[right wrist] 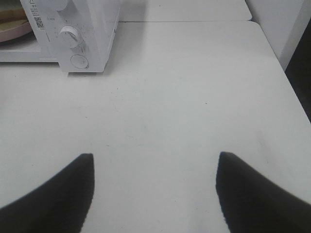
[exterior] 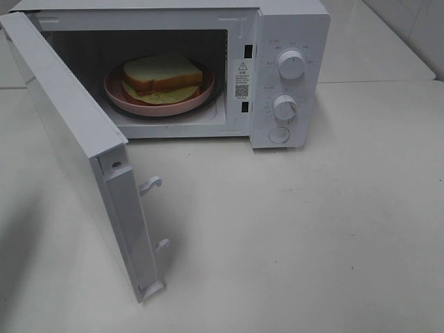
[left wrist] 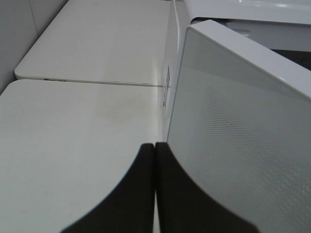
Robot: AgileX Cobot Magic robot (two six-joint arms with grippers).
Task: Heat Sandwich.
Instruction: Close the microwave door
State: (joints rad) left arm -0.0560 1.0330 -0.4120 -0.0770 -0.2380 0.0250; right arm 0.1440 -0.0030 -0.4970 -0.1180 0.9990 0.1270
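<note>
In the high view the sandwich [exterior: 163,73] lies on a pink plate [exterior: 139,105] inside the white microwave [exterior: 291,35], at about 11 o'clock from the picture's middle. The microwave's door [exterior: 62,132] stands open, swung out toward 8 o'clock. The left gripper [left wrist: 154,148] is clenched on nothing, just beside the door's outer face, and the right gripper [right wrist: 155,158] hangs released and empty over the table [right wrist: 184,87].

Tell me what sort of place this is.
Probably a kitchen-style test bench: a white microwave, its door open, stands on plain white tables, with a sandwich on a pink plate inside.
</note>
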